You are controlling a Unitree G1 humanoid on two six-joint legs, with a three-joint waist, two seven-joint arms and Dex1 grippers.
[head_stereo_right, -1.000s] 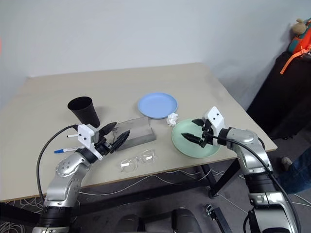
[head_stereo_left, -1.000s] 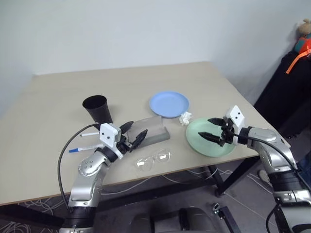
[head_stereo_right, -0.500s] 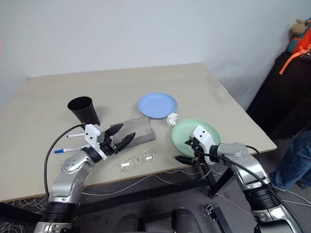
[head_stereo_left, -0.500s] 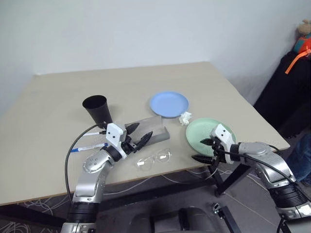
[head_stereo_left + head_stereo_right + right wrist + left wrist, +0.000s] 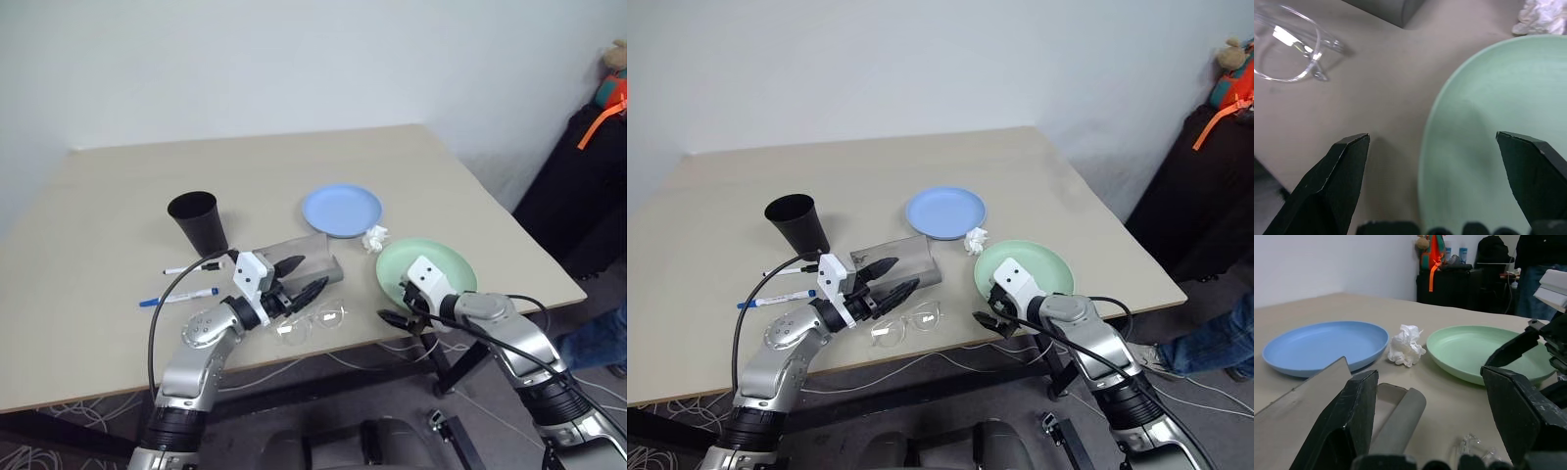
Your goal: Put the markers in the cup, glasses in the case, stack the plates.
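Right hand dropped to near rim of green plate, nothing stacked yet.

Right hand [image 5: 988, 315], fingers apart and empty, has come down from above the round mint-green plate [image 5: 1038, 266] to its near edge, so an edge grasp looks next. Left hand [image 5: 299, 281], also apart and empty, has shifted over the clear wire-frame glasses [image 5: 312, 321] by the open grey case [image 5: 294, 257]. Farther back: markers [image 5: 181, 294], black cup [image 5: 199, 218], light-blue plate [image 5: 340, 209], all unmoved on the counter [image 5: 118, 196].
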